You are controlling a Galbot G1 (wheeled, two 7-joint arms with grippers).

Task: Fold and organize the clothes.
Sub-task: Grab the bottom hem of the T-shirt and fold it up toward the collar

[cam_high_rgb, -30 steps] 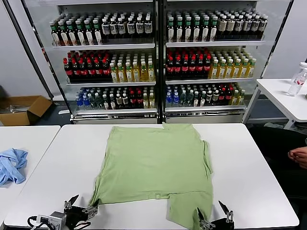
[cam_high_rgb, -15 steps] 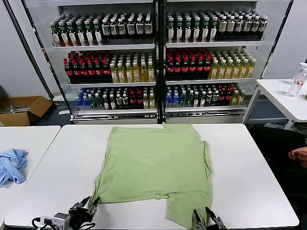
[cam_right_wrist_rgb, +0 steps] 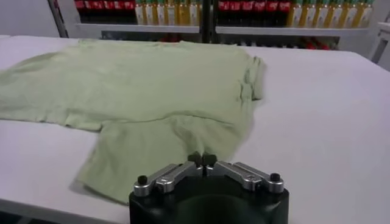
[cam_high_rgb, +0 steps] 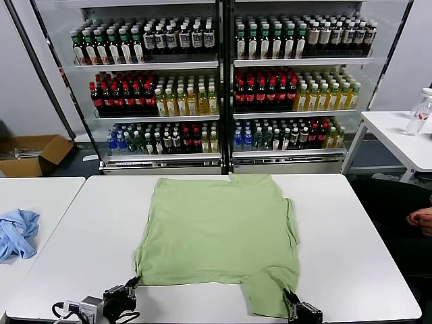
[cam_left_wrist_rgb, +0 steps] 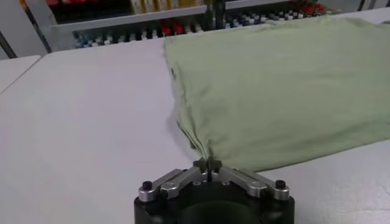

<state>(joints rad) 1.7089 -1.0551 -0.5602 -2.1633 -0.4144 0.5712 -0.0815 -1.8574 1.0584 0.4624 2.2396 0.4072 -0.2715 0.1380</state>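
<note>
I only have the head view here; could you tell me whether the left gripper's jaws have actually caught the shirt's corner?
Observer: Yes. In the left wrist view the left gripper has its jaws shut on the near corner of the green shirt, and the shirt's side edge runs straight into them.
Operator: Thank you. And the right one?
Observer: The right wrist view shows the right gripper with its jaws shut on the right side of the shirt's near flap.
Operator: Is the fabric off the table?
Observer: Not visibly. In both wrist views it lies on the white table, wrinkled near both grippers' jaws.
</note>
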